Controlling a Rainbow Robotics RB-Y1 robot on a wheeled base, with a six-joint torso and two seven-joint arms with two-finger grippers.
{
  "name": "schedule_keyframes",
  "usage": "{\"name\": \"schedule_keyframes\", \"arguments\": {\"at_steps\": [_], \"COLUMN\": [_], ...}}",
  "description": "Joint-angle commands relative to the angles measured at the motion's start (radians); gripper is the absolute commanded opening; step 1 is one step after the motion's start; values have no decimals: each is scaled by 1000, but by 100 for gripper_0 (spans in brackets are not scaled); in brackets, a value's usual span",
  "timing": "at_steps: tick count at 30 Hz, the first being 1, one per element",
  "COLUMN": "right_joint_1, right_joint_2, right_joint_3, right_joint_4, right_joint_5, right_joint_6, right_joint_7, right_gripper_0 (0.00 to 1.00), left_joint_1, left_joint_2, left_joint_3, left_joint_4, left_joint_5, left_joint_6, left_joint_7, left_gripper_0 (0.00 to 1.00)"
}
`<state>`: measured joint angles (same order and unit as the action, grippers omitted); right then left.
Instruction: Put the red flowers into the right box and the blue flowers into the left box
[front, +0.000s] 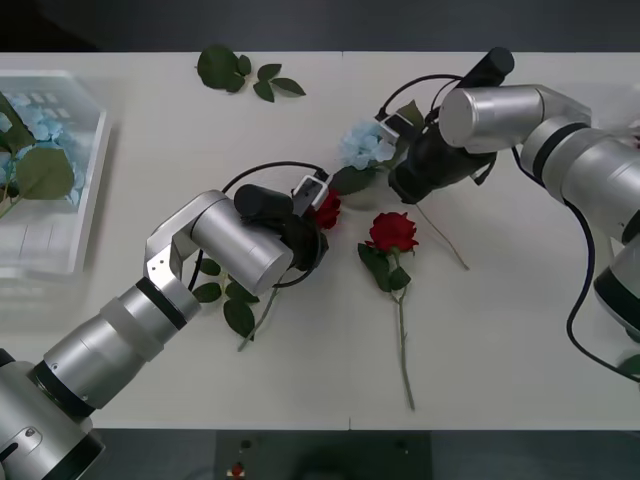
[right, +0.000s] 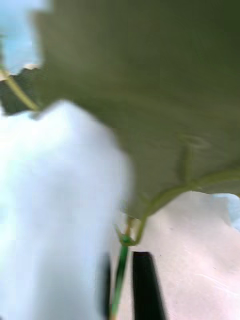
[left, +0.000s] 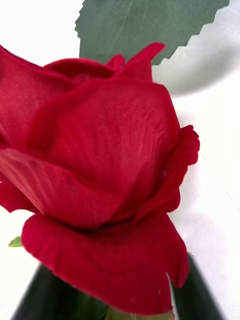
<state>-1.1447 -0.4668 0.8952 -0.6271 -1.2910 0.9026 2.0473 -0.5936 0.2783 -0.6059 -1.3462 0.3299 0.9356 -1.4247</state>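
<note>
Stems are the place to grip: thin, light, bendy. Left gripper (front: 318, 215) fingers close around a red rose (left: 100, 190) stem under the bloom, mid-tabletop (front: 500, 330); right gripper (right: 125, 285) at 1 o'clock pinches the blue hydrangea (front: 365, 145) stem.

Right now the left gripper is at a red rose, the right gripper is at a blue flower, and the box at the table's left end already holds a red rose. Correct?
Not quite. The left box holds a blue flower, not a red rose, as the front view shows. The rest stands: the left gripper is at a red rose, and the right gripper is at a blue flower.
</note>
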Motion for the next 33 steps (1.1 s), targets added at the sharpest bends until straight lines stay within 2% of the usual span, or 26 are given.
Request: {"name": "schedule_keyframes", "arguments": {"at_steps": [1, 9, 15, 20, 26, 33], "right_joint_1": [-9, -20, -61, -66, -61, -18], "right_joint_2": [20, -10, -112, -225, -334, -398], "right_joint_3": [-9, -27, -133, -188, -190, -188], "right_joint_4": [-3, -3, -6, -6, -6, -29], "right_joint_5": [7, -80, -258, -510, -717, -780], "right_joint_6": [-4, 13, 165, 295, 389, 453], "right_joint_7": [27, 36, 126, 205, 275, 290], "right_gripper_0": [0, 0, 0, 0, 0, 0], "left_joint_1": [-19, -11, 41, 126, 201, 207], "left_joint_2": [5, 114, 242, 317, 318, 254], "left_joint_3": [2, 5, 37, 129, 285, 456], "left_joint_4": [-8, -140, -326, -496, -642, -654], "left_joint_5": [0, 143, 299, 423, 586, 851], "left_joint_6": [-7, -14, -14, -14, -14, -18], "left_joint_7": [32, 35, 30, 18, 9, -66], "left_gripper_0": [0, 0, 0, 0, 0, 0]}}
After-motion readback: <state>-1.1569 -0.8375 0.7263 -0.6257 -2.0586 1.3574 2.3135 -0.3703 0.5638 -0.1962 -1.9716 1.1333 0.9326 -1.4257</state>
